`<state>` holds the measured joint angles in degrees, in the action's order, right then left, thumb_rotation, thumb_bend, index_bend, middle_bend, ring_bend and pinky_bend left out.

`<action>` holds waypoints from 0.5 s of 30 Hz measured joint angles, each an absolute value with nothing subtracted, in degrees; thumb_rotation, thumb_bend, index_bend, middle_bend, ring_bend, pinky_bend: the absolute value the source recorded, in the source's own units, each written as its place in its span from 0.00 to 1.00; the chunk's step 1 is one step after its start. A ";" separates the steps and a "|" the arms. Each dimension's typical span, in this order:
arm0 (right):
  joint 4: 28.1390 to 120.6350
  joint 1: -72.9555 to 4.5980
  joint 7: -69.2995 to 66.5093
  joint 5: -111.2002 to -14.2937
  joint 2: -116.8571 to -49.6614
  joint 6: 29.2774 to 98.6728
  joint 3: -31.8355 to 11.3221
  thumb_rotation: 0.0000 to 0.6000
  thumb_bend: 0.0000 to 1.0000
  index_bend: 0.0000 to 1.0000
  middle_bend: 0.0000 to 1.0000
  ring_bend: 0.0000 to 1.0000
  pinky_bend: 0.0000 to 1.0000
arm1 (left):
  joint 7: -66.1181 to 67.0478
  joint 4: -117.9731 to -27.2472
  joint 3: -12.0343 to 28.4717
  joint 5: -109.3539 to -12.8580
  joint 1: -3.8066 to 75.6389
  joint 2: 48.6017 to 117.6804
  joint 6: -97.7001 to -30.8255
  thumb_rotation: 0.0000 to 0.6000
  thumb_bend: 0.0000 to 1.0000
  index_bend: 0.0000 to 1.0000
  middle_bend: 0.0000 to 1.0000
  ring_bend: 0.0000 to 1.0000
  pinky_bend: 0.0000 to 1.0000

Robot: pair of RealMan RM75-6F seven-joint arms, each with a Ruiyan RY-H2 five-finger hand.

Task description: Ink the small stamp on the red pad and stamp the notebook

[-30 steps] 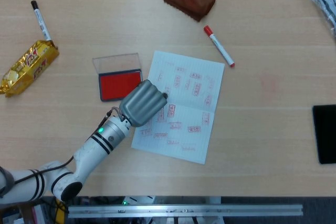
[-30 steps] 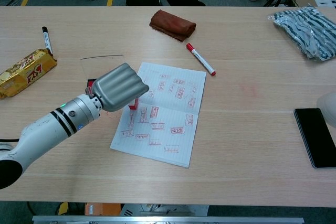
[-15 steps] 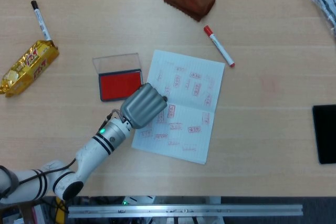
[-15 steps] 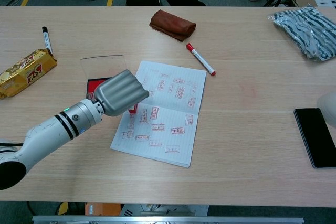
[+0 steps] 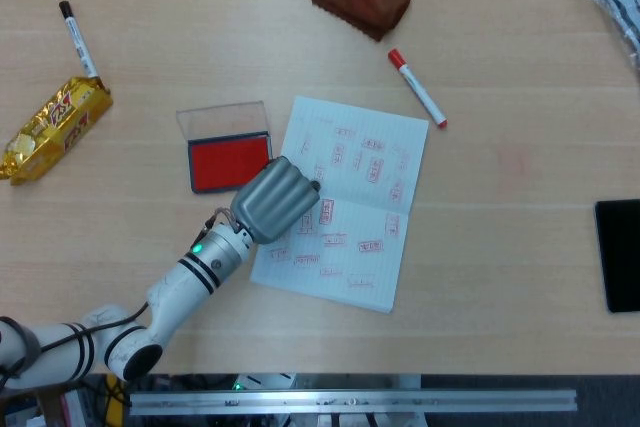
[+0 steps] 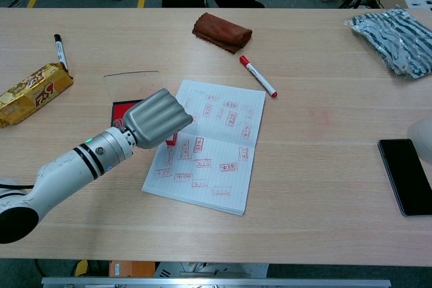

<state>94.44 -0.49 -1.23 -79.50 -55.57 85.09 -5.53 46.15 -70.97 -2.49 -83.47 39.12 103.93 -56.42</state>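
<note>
Left hand [image 5: 275, 199] hovers over the open notebook's [image 5: 370, 217] left edge, beside the red ink pad [image 5: 228, 161]; its grasp stays hidden, but the small stamp's end shows. A tilted press could smudge crowded prints.

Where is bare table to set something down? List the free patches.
Widest: between the notebook and the phone. Also the near edge, right of the left hand. Crowded: ink pad against the notebook, red marker and brown cloth just beyond.

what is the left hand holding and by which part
The left hand seems to hold the small stamp over the notebook; its back hides the grip.
</note>
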 measured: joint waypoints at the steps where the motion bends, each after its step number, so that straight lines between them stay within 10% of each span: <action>1: 94.44 -0.49 -1.24 -79.52 -55.57 85.10 -5.54 1.00 0.16 0.33 0.40 0.36 0.46 | 46.13 -71.00 -2.53 -83.58 39.03 103.98 -56.55 1.00 0.29 0.58 1.00 1.00 1.00; 15: 94.38 -0.56 -1.71 -79.65 -55.59 85.24 -5.74 1.00 0.16 0.33 0.40 0.36 0.46 | 46.03 -73.92 -0.99 -85.45 38.36 102.05 -60.76 1.00 0.29 0.57 1.00 1.00 1.00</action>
